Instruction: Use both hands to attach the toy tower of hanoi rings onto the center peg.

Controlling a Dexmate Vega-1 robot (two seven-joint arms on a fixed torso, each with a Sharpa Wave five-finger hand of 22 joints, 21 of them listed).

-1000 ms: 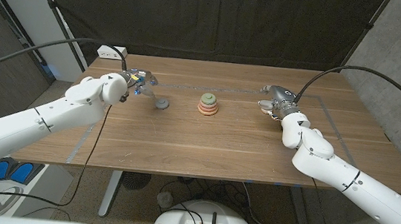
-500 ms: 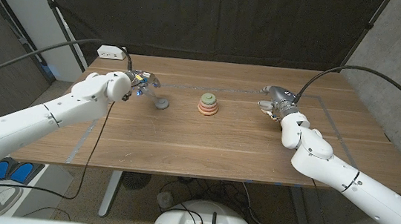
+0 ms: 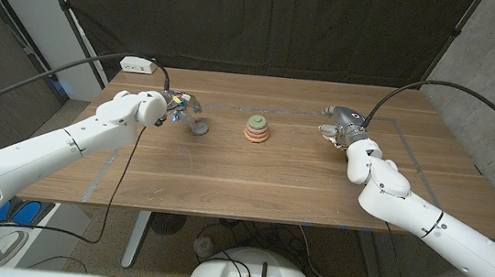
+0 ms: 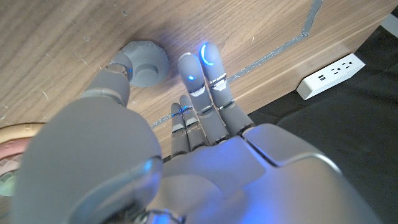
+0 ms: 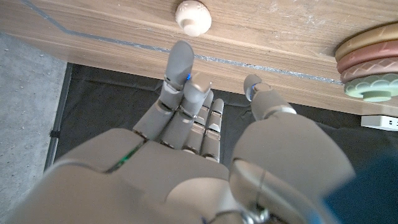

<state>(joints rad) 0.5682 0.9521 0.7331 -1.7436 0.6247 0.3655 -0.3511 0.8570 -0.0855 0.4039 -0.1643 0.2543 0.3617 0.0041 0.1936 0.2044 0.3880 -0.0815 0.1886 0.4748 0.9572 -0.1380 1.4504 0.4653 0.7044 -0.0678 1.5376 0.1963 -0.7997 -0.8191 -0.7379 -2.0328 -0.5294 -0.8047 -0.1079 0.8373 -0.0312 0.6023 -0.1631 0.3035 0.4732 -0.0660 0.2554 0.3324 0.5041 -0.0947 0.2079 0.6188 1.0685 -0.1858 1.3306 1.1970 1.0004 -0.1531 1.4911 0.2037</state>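
Fingers [image 4: 208, 65] of the left hand [image 3: 175, 105] reach out side by side, close together, over the wooden surface [image 3: 252, 181], their tips lit blue; the thumb tip touches the small grey ring [image 3: 200, 129], which lies flat on the surface just beside the hand. Whether the ring is actually pinched cannot be told; in the left wrist view it rests on the wood with only the thumb against it. Right of the grey ring, near the middle of the surface, stands the stack of pastel rings on the center peg [image 3: 257, 129]: orange and pink discs below, a green one on top. The right hand [image 3: 335, 125] hovers at the far right of the surface, well apart from the stack, its fingers [image 5: 177, 71] loosely curled and slightly parted, holding nothing. Just beyond those fingertips, in the right wrist view, a small cream-coloured rounded ring [image 5: 193, 16] sits on the surface, untouched. A white power strip [image 3: 138, 65] lies at the far left corner.
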